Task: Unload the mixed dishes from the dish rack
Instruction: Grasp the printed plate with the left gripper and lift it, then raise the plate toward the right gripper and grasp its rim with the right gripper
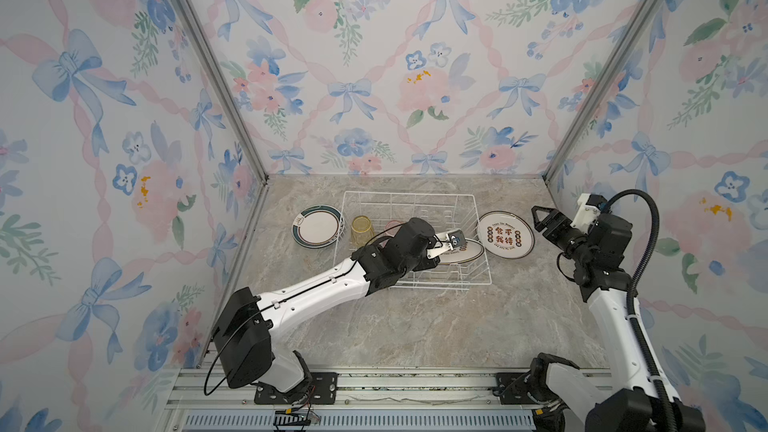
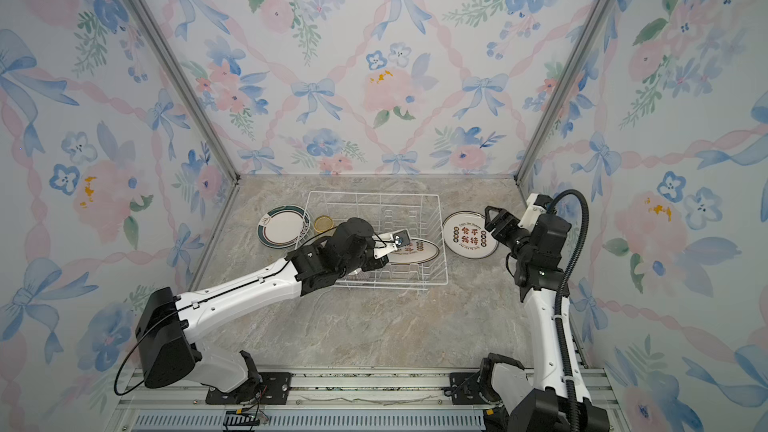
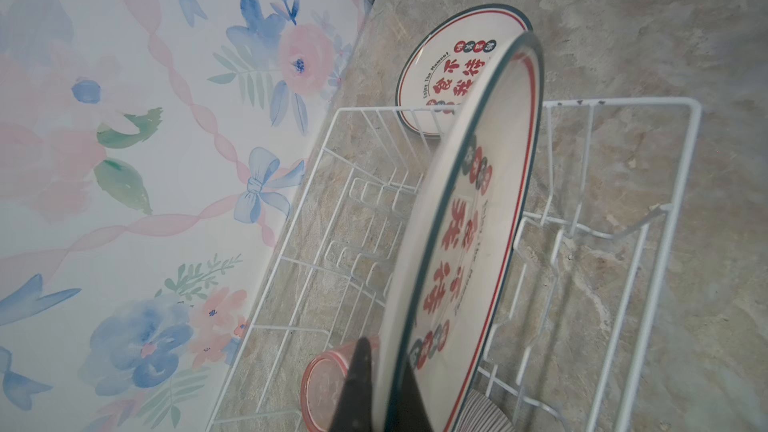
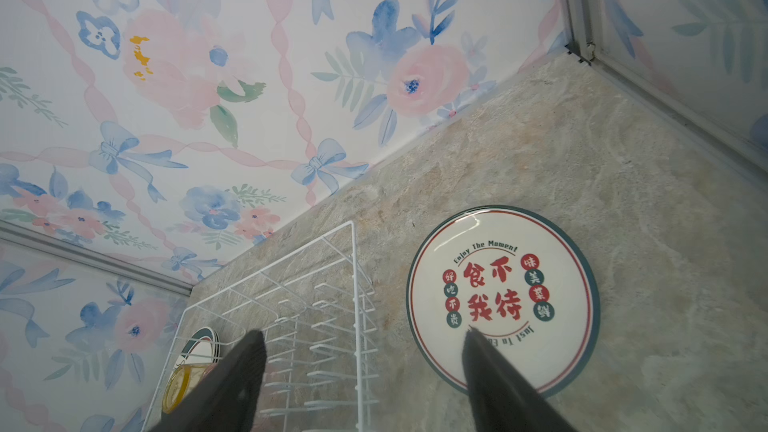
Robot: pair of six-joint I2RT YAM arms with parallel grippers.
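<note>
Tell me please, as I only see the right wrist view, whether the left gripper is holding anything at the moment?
Observer: Yes, the left gripper is shut on the rim of a red-lettered plate inside the rack.
Operator: Thank you; is anything else lying close to that plate?
Observer: A ribbed bowl shows in the rack, beside the gripped end of the plate.

Tilted in wire rack [image 1: 409,193], lettered plate [image 1: 469,253] beside pink tumbler [image 1: 392,226], ribbed bowl [image 3: 482,413]; flat outside, second lettered plate [image 1: 505,234] right, green-rimmed plates [image 1: 316,226] left.
</note>
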